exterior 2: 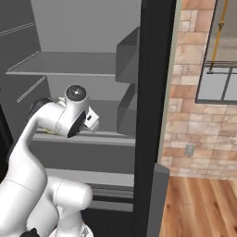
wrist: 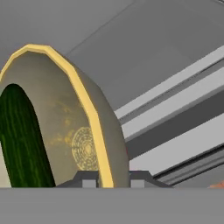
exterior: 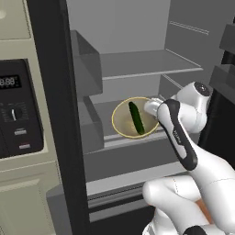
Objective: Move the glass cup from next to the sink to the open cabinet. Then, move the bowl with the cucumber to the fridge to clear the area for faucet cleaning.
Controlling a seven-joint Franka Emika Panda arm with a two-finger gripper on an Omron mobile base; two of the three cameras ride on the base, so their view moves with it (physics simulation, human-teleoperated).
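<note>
Left base view: the white arm reaches into the open grey fridge (exterior: 137, 64), its gripper (exterior: 153, 108) at the right rim of the round tan bowl with a yellow rim (exterior: 121, 121). The bowl sits tilted over the middle shelf, and the dark green cucumber (exterior: 136, 118) lies inside it, just left of the fingers.

Right base view: the arm's wrist hides the bowl.

Hand view: the two dark fingertips (wrist: 86, 179) straddle the bowl's yellow rim, clamped on its wall.

Oven panel (exterior: 16, 110) at left; brick wall (exterior 2: 194, 92) (window (exterior 2: 220, 65) above).
</note>
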